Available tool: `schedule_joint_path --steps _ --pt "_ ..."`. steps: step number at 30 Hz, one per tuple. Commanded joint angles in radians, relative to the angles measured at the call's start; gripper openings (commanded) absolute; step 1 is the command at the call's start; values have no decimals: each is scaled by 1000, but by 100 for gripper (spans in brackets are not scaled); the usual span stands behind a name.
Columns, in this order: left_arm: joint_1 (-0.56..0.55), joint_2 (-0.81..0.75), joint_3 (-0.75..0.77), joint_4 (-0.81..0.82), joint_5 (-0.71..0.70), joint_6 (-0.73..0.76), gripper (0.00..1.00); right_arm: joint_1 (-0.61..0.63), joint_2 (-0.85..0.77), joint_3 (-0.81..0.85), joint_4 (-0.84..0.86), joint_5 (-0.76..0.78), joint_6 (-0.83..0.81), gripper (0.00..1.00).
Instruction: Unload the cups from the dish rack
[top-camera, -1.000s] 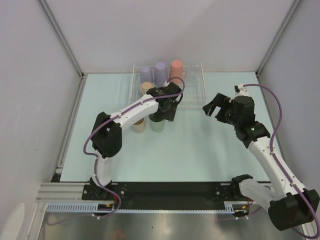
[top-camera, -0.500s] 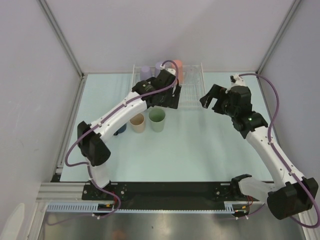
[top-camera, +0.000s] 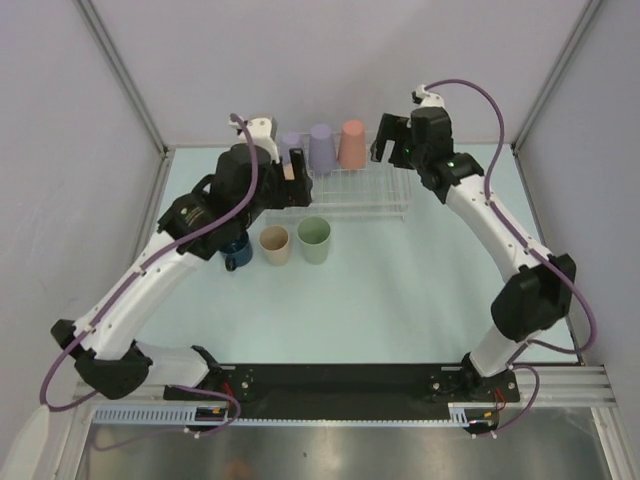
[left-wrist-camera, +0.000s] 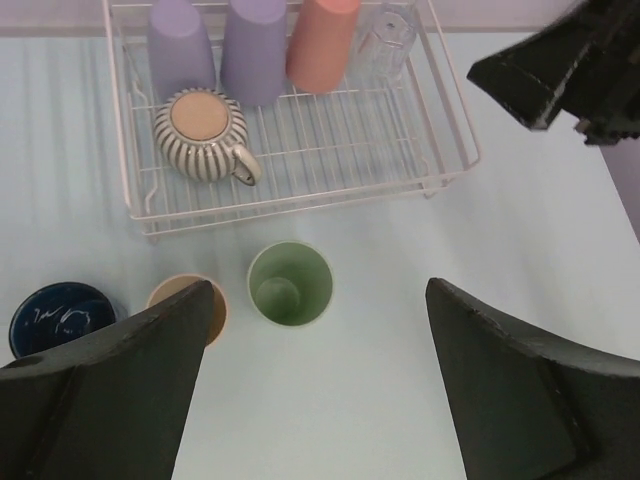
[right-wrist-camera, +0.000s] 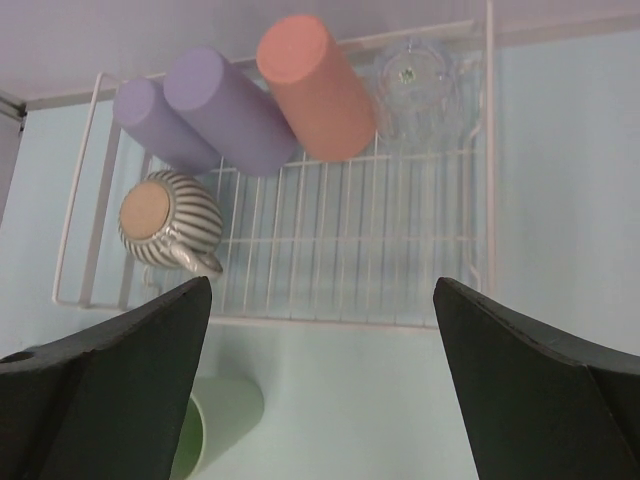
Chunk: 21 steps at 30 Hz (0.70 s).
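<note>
Hidden or unclear: in the left wrist view the tan cup (left-wrist-camera: 176, 292) is half covered by a finger (left-wrist-camera: 110, 390). In the right wrist view the green cup (right-wrist-camera: 222, 420) is cut by a finger (right-wrist-camera: 100, 390) and the bottom edge. In the top view the ribbed mug is masked by the left arm and the clear glass (left-wrist-camera: 388, 35) cannot be made out. Left gripper (left-wrist-camera: 318, 288): fingers spread wide, nothing between them, raised over the counter (top-camera: 400, 290) just in front of the rack's left end. From its camera the green cup shows in the gap between the fingers and the rack (left-wrist-camera: 455, 130) lies beyond the tips. Right gripper (right-wrist-camera: 322, 287): fingers also spread wide and empty, raised over the rack's right end, with the rack wires showing between the tips. On the counter in front of the rack's left half, in a row and apart from each other: navy mug (left-wrist-camera: 55, 315), tan cup, green cup, all mouth up. The rack sits at the middle of the far edge; white wire, low sides. Inside, front left: ribbed mug (left-wrist-camera: 200, 120), striped dark and pale, base up, handle toward the near right. Along its back: two lavender cups (left-wrist-camera: 180, 45), a salmon cup (left-wrist-camera: 322, 45) and the glass, all upside down.
</note>
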<state>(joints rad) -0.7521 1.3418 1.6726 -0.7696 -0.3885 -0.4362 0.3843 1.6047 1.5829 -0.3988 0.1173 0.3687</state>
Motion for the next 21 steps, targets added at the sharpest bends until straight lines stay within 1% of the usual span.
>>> schedule_joint_path --steps 1,5,7,12,14,18,21 --pt "14 -82 -121 42 -41 -9 93 36 145 178 0 90 -89 100" --pt "19 -139 -204 46 -41 -18 93 68 283 337 2 169 -148 100" --pt "19 -173 -258 55 -36 -27 93 79 354 374 9 197 -165 100" --pt "19 -237 -356 67 -35 -30 93 93 455 453 77 232 -215 100" --pt "19 -260 -372 69 -41 -23 93 100 504 486 100 255 -247 100" --pt "19 -289 -407 67 -72 -10 93 114 612 658 86 283 -303 100" --pt "19 -311 -433 66 -78 -7 93 123 655 692 123 301 -349 100"
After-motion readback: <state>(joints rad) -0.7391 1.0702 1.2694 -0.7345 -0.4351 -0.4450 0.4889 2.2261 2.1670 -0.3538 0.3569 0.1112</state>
